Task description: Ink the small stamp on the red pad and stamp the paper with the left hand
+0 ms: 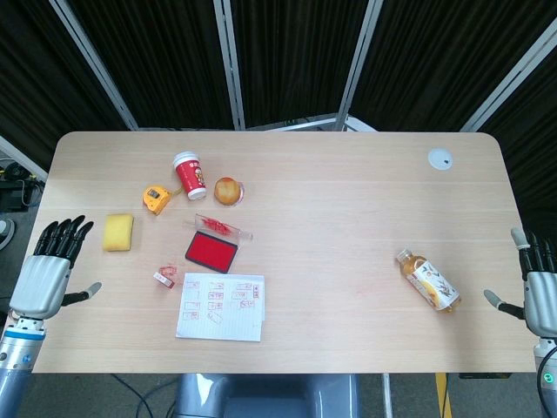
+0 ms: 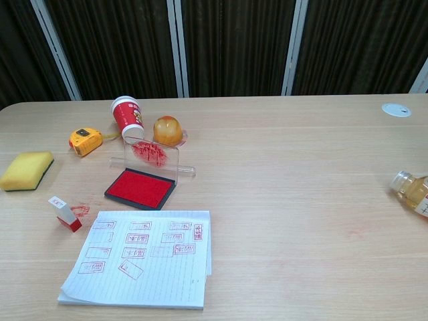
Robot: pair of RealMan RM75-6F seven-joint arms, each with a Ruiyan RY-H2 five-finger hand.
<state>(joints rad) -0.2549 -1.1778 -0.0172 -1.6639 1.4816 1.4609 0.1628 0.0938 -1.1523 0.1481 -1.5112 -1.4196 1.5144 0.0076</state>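
left robot hand (image 1: 48, 270) apart from stamp (image 1: 164, 279)

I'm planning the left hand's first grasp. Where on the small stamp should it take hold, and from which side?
Probably the white upper body of the small stamp, pinched across its narrow sides, leaving the red base free to ink. It stands tilted beside the paper, so the left hand, open at the table's left edge, would best come down from above.

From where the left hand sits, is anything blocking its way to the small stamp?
Nothing visible does. The left hand is open at the table edge; bare table lies between it and the small stamp. The yellow sponge sits farther back.
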